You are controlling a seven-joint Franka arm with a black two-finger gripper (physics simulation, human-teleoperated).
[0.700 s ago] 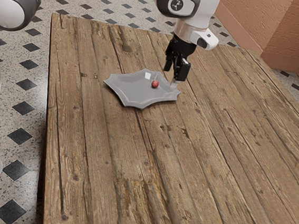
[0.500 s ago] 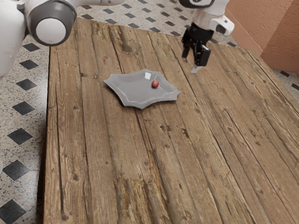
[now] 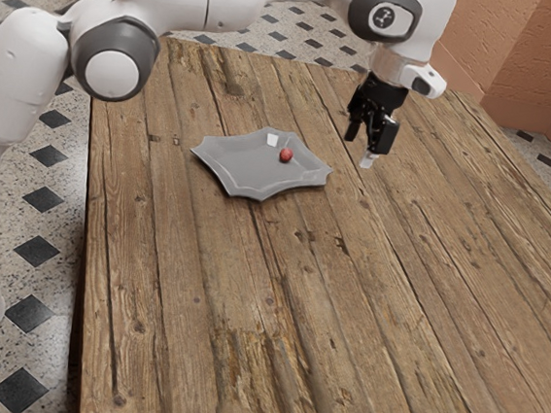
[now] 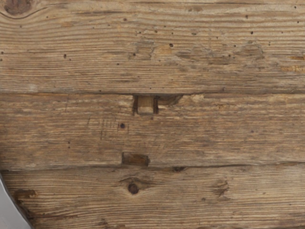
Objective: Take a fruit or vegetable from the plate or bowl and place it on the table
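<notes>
My gripper (image 3: pixel 367 149) hangs low over the bare wood beside the plate, toward the exterior view's right. A small pale piece (image 3: pixel 367 161) shows at its lower end; I cannot tell whether it is a held thing or part of the gripper. The grey plate (image 3: pixel 245 169), with a jagged edge, lies flat on the table. On it rests a small round red fruit or vegetable (image 3: pixel 285 155), with a white square patch (image 3: pixel 272 140) nearby. In the wrist view, the plate's grey rim (image 4: pixel 8 210) enters at a corner.
The worn wooden table (image 3: pixel 340 349) has long planks and dark gaps. Beneath my hand, the wood (image 4: pixel 200 129) shows small notches and knots. Tiled floor (image 3: pixel 37 252) lies past the table's edge, and an orange wall (image 3: pixel 520 54) stands behind.
My hand has moved from beside the plate toward the exterior view's right, rising and then coming lower again. The pale piece moved along with it. The plate and the red item stayed put.
</notes>
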